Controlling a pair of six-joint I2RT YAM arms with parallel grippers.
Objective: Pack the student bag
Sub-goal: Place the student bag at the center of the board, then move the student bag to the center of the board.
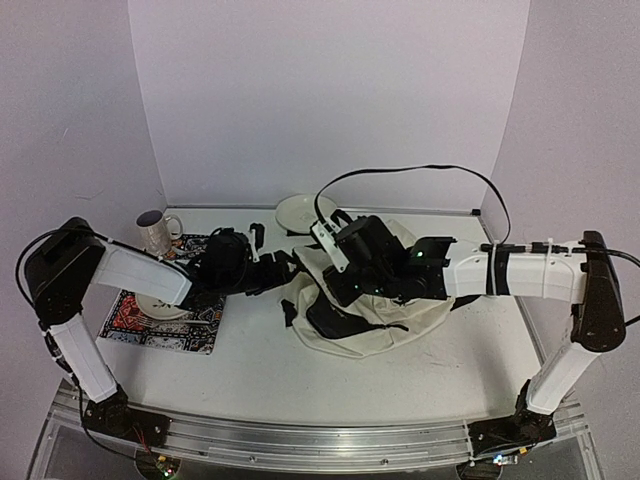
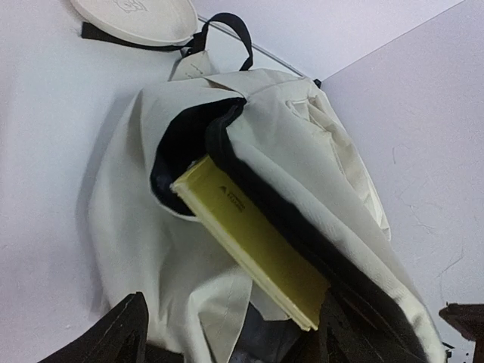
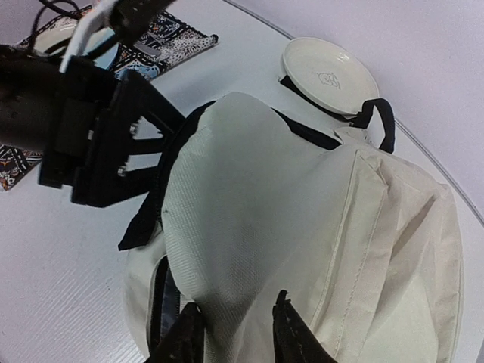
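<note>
Hovering, my left fingers [image 2: 121, 336] wide apart by yellow book [image 2: 257, 242] poking from cream bag [image 2: 302, 144], right fingers [image 3: 185, 336] parted over its fabric

Student bag [image 3: 302, 227]: cream cloth, matt, fine woven grain showing up close, soft creases; lining at the mouth dark and dull

Straps [image 2: 234, 30]: black webbing, matt

Yellow book [image 2: 257, 242]: stiff cover, smooth, low sheen, looks like card

Plate [image 3: 329, 74]: white, glazed, glossy

Mug [image 1: 155, 232]: glossy glaze, pale outside, dark inside

Placemat [image 1: 165, 330]: printed cloth, flat, matt

Table [image 1: 250, 370]: white, smooth, faint sheen with fine streaks

Right gripper [image 3: 235, 310]: fingers [image 3: 291, 336] black plastic, matt

Rail [image 1: 320, 440] at near edge: bare metal, brushed, silvery
</note>
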